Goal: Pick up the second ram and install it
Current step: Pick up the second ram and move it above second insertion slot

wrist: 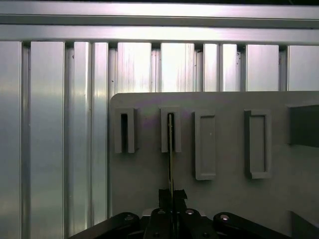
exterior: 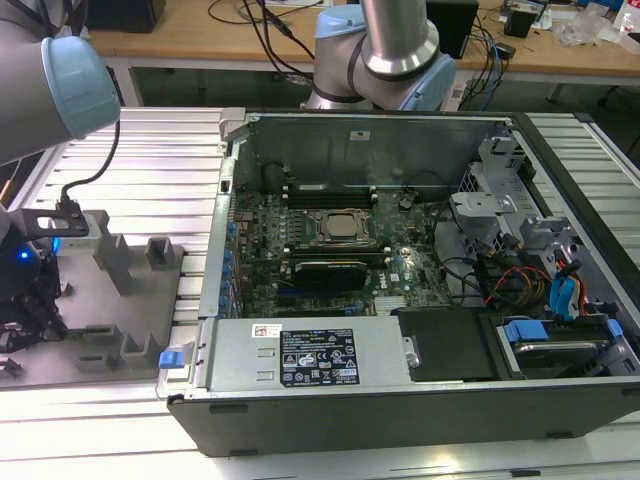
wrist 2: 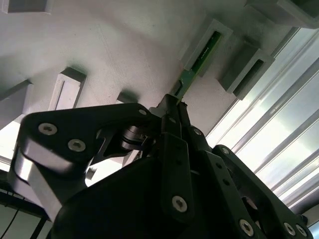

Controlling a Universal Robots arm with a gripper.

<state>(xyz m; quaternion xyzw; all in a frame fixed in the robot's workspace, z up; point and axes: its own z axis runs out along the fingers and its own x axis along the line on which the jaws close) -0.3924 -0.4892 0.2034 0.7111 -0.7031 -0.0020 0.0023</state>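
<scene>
Green and thin, the second ram (wrist 2: pixel 204 52) sits with one end in a slot of the grey holder plate (wrist: pixel 229 199). The plate lies at the exterior view's lower left, on the ribbed aluminium counter (wrist: pixel 50 124). The claw (wrist: pixel 171 194) is pinched narrow on the ram's free end.

One green ram stick (wrist 2: pixel 198 62) counted, one gripper (wrist 2: pixel 172 102), four slotted grey holders (wrist: pixel 205 144) seen in the first wrist view, one open computer case (exterior: pixel 400 420), one processor socket (exterior: pixel 340 228).
</scene>
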